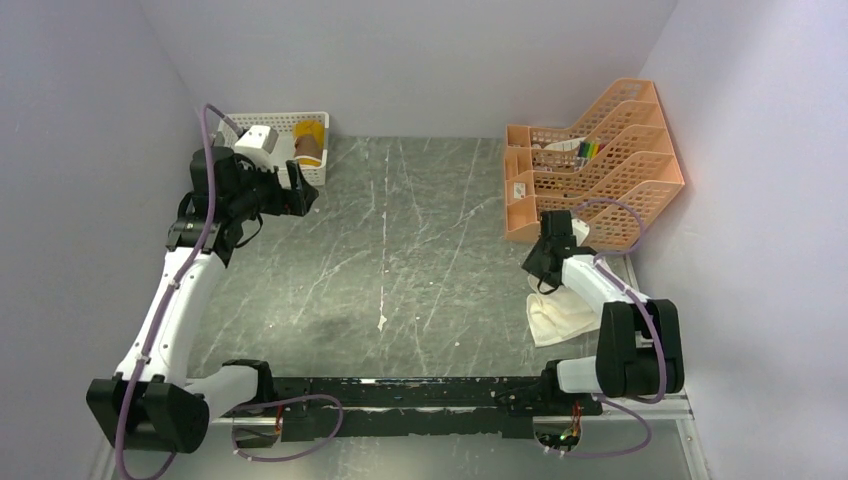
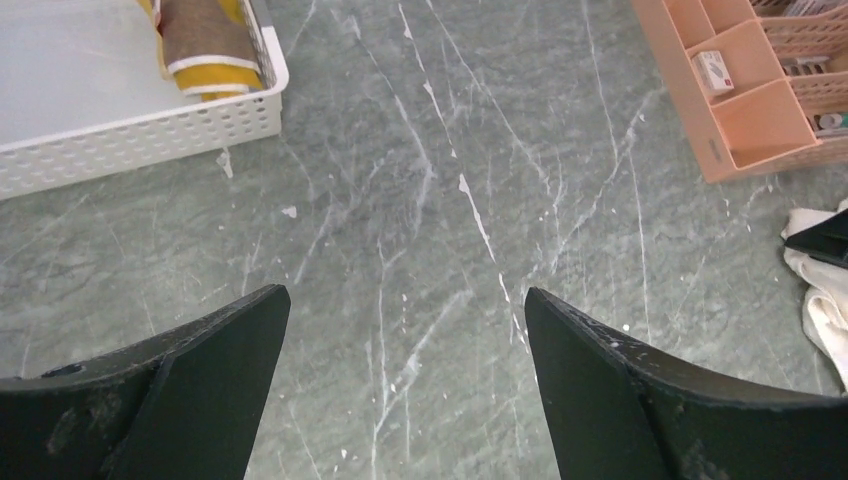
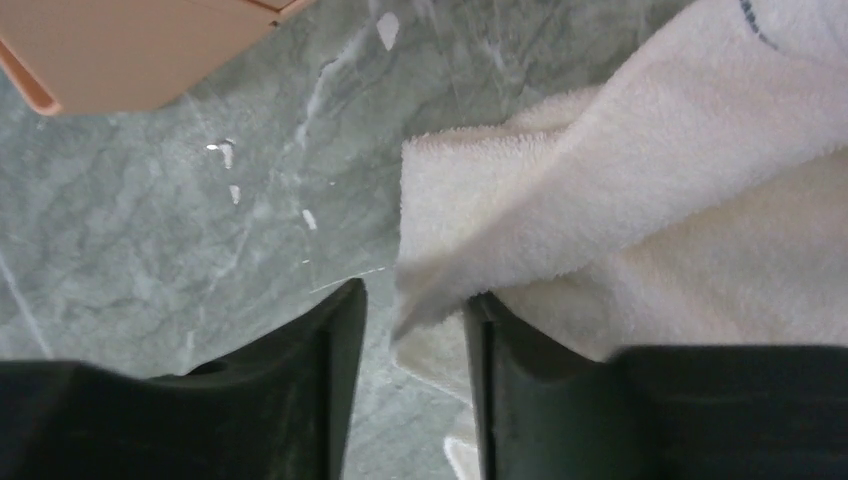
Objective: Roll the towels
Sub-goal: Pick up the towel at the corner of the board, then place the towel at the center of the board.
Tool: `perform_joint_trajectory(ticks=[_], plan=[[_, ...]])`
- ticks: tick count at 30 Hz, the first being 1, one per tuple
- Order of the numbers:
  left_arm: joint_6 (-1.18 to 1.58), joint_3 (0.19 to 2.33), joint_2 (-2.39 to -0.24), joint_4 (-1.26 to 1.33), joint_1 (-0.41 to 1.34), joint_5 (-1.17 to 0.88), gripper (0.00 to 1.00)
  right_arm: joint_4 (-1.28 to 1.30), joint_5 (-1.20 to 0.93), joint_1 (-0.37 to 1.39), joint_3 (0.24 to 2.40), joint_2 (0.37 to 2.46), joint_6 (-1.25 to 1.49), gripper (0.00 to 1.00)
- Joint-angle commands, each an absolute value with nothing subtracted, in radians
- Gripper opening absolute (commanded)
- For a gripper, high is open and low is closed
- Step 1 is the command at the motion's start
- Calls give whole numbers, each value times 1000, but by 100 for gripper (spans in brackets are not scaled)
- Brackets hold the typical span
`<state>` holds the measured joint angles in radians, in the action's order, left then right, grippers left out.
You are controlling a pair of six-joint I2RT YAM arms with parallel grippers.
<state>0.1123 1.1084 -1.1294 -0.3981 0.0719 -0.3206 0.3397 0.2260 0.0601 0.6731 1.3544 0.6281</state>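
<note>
**Right gripper (image 3: 414, 297) narrow around cream towel (image 3: 640, 180) corner, grip unconfirmed**

Jaws stand close together with a folded corner of the cream towel between them. The cloth touches one finger and there's a gap at the other, so I can't tell if it's pinched. The towel lies crumpled at lower right of the top view, just below the peach organiser (image 1: 600, 170). Left gripper (image 2: 405, 297) is spread wide above the grey table (image 2: 420, 180). Yellow-brown towel (image 2: 205, 40) is rolled and sits inside the white basket (image 2: 150, 135), upper left.

A mustard-yellow and brown cloth towel (image 1: 309, 143), rolled into a cylinder, lies in a white lattice plastic basket (image 1: 270, 122) at far left. A cream terry towel (image 3: 650, 200) lies crumpled on the grey marbled table (image 1: 420, 250), with one fold between the fingers of my right gripper (image 3: 415, 300).
</note>
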Motion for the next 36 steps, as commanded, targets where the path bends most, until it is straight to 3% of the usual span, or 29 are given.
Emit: perform_joint_trajectory(ticks=[1, 2, 3, 9, 12, 15, 19, 22, 26, 31, 32, 35, 36], plan=[[102, 1066, -1112, -469, 72, -354, 100, 295, 209, 92, 669, 1317, 654, 27], [99, 1060, -1107, -481, 72, -360, 100, 294, 205, 101, 671, 1310, 657, 9], [97, 1055, -1098, -491, 72, -361, 100, 292, 209, 120, 674, 1299, 665, 0], [104, 1089, -1038, -543, 47, -292, 100, 262, 378, 457, 801, 1278, 733, 0], [159, 1140, -1044, -562, -37, -326, 100, 261, 480, 720, 1088, 1415, 683, 0], [220, 1193, -1030, -562, -138, -366, 100, 262, 528, 866, 1416, 1587, 572, 0], [257, 1299, -1005, -588, -233, -374, 99, 253, 454, 928, 1836, 1750, 478, 0], [245, 1412, -1005, -641, -256, -352, 99, 278, 448, 928, 2024, 1798, 425, 0], [246, 1478, -1018, -675, -258, -360, 99, 257, 458, 887, 1956, 1691, 391, 0], [285, 1419, -1014, -632, -258, -441, 99, 222, 352, 695, 1483, 1398, 479, 2], [292, 1395, -1013, -624, -259, -459, 99, 224, 341, 667, 1412, 1339, 486, 14], [293, 1293, -1002, -598, -259, -500, 99, 275, 379, 652, 1110, 1200, 476, 73], [286, 1261, -999, -602, -259, -502, 99, 300, 397, 652, 1044, 1167, 469, 85]])
